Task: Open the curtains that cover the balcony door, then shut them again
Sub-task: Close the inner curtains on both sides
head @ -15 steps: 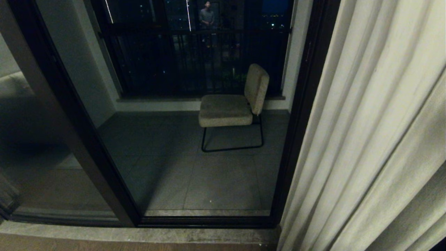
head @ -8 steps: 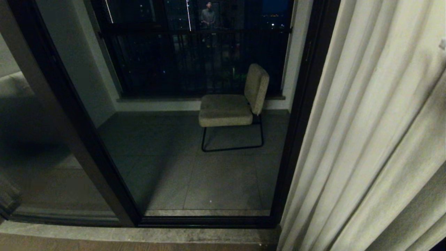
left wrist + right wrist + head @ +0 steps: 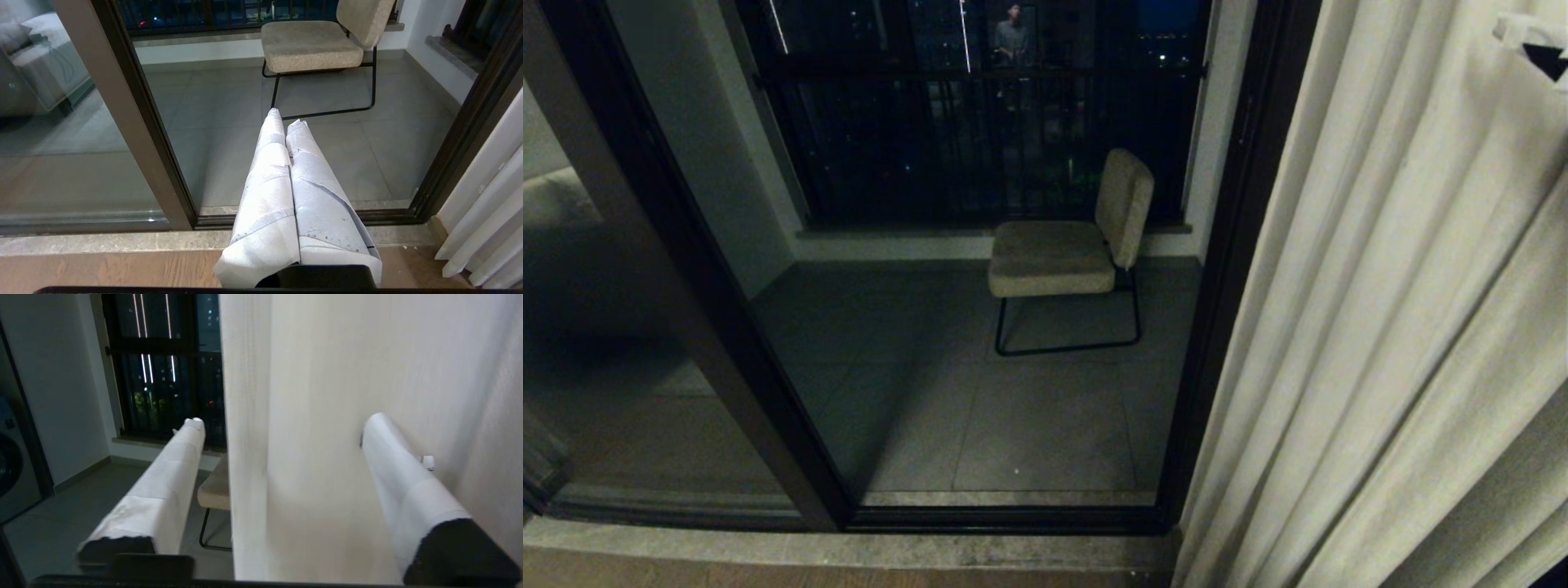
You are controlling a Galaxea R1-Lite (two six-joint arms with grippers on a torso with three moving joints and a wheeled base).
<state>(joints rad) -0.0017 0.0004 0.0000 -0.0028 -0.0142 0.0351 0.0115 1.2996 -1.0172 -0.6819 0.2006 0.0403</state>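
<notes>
Your curtains hang bunched in long cream pleats along the right side of the head view, running off the top, right and bottom edges, so you cannot see their rod, their hem or how far they extend. The balcony door stands just left of them; its dark frame post is visible, but the glass is hard to tell from open air, and you cannot make out a handle. Only a small white and black piece of the right gripper shows in the head view, at the upper right corner in front of the fabric, cut off by the edge. The right wrist view gives you what the head view lacks: the two white-wrapped fingers spread wide apart with the leading edge of the curtains between them, one finger on the balcony side and the other lying close against the fabric face; whether it touches is not clear, and nothing is clamped. The left gripper appears only in its own wrist view, its wrapped fingers pressed together on nothing, low before the door sill. Beyond the glass you see a beige chair on grey tiles and a black railing; a dim reflected figure at the top is too faint to read.
</notes>
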